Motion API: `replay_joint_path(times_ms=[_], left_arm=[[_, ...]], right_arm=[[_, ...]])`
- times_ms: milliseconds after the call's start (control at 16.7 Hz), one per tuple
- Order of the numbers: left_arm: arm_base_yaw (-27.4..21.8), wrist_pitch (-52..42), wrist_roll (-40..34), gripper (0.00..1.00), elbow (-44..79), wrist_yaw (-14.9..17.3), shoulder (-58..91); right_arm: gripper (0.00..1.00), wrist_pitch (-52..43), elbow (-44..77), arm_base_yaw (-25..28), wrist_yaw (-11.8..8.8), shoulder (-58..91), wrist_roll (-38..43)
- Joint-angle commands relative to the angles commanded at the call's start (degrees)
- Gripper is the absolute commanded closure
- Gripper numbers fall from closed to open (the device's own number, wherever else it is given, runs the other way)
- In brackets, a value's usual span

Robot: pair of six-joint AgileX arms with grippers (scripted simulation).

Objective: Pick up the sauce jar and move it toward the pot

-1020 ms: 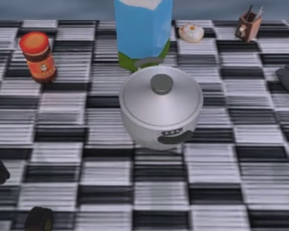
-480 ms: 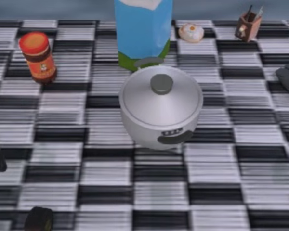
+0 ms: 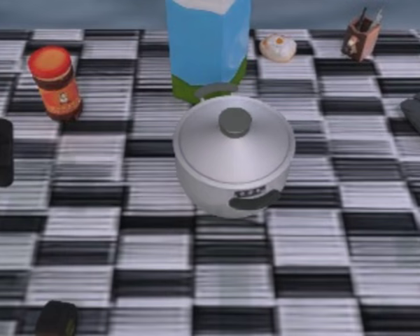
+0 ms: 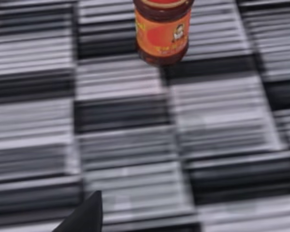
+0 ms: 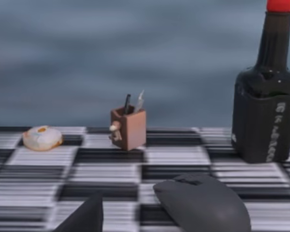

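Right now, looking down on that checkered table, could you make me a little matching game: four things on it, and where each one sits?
Things:
1. sauce jar
2. pot
3. blue-and-green carton
4. brown pen holder

Places:
A. middle of the table
B. far right corner
C. far left, standing alone
D. right behind the pot

Pairs: 1-C, 2-A, 3-D, 4-B
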Motion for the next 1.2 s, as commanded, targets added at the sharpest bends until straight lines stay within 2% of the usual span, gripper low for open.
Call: replay_joint_path(times_ms=[660,900,1200], left_arm=[[-0.87,-33.88,5.96,0.0,57.5,1.4,60.74],[-0.81,-42.22,7.87,0.0,78.25,1.02,78.03],[-0.55,-48.17,9.61,0.0,99.07,0.2,92.48]], right_arm=[[0.0,0.0,0.0,0.0,0.0,0.0,0.0],[0.0,0.0,0.0,0.0,0.0,0.0,0.0],[0.0,0.0,0.0,0.0,0.0,0.0,0.0]])
